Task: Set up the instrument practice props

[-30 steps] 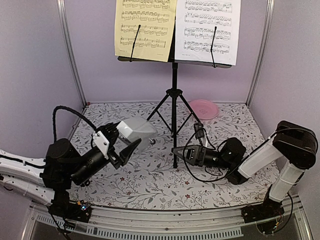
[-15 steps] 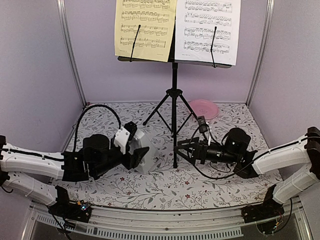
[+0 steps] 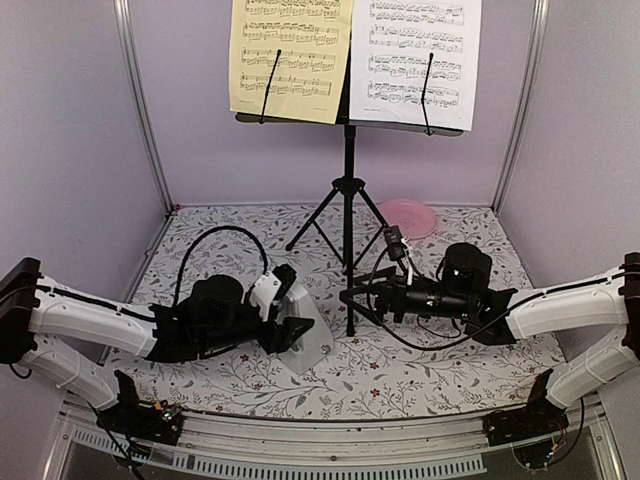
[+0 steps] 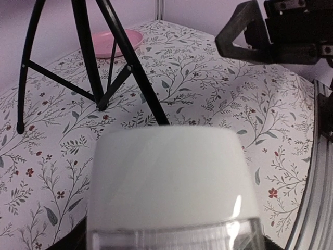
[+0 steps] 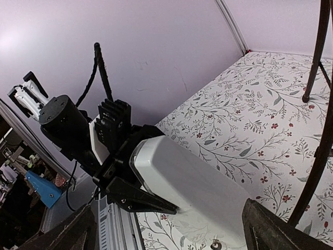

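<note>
Grey metronome (image 3: 312, 345) clamped in left end effector (image 3: 290, 318), right end effector (image 3: 355, 298) splayed, empty, sheet music (image 3: 290, 60) only overhead

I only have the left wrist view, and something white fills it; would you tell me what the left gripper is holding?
Observer: The left gripper is closed on the pale-grey metronome, just left of the music stand and its front leg.
Operator: Thank you. Are the pages up?
Observer: Yes, the yellowish page and the white page sit side by side on the stand's desk.
Operator: Is the right gripper carrying anything?
Observer: No, the right gripper has its jaws open and empty, close to that front leg.
</note>
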Action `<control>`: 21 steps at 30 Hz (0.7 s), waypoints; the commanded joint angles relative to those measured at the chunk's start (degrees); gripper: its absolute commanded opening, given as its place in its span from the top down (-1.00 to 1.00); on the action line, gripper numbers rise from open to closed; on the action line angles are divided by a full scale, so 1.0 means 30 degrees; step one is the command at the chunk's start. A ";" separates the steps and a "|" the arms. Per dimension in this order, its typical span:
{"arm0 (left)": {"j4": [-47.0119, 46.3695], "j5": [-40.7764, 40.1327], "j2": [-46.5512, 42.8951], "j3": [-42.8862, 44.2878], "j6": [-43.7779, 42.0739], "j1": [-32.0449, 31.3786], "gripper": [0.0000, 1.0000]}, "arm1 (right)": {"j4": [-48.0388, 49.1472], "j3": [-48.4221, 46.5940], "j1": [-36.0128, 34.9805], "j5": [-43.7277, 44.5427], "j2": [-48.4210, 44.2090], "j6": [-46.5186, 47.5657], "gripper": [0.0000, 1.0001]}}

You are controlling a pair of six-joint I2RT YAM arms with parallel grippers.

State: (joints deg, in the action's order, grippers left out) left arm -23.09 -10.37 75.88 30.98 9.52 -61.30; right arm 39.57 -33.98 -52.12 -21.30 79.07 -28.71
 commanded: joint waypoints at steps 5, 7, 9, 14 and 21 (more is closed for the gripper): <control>-0.3546 0.2082 0.0293 0.0224 -0.0728 0.0272 0.46 | -0.2208 -0.1738 -0.0082 0.0567 -0.0478 0.0874 -0.98; -0.3608 0.2178 -0.0164 -0.0007 -0.0659 0.0252 0.15 | -0.2495 -0.2070 -0.0091 0.0487 -0.0315 0.0869 -0.98; -0.3604 0.2202 -0.0665 -0.0263 -0.0667 0.0275 -0.08 | -0.2760 -0.2429 -0.0102 0.0424 -0.0092 0.0847 -0.98; -0.3679 0.2327 -0.1920 -0.1027 -0.0800 0.0258 -0.51 | -0.3514 -0.3519 -0.0170 0.0362 0.0596 0.0765 -0.98; -0.4289 0.3028 -0.2603 -0.1811 -0.0887 0.0289 -0.69 | -0.4690 -0.4929 -0.0433 0.0446 0.1544 0.0992 -0.98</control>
State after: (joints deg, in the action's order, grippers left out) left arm -32.27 -2.96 69.01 27.64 7.33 -61.14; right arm 28.36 -46.06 -52.73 -20.21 82.13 -26.87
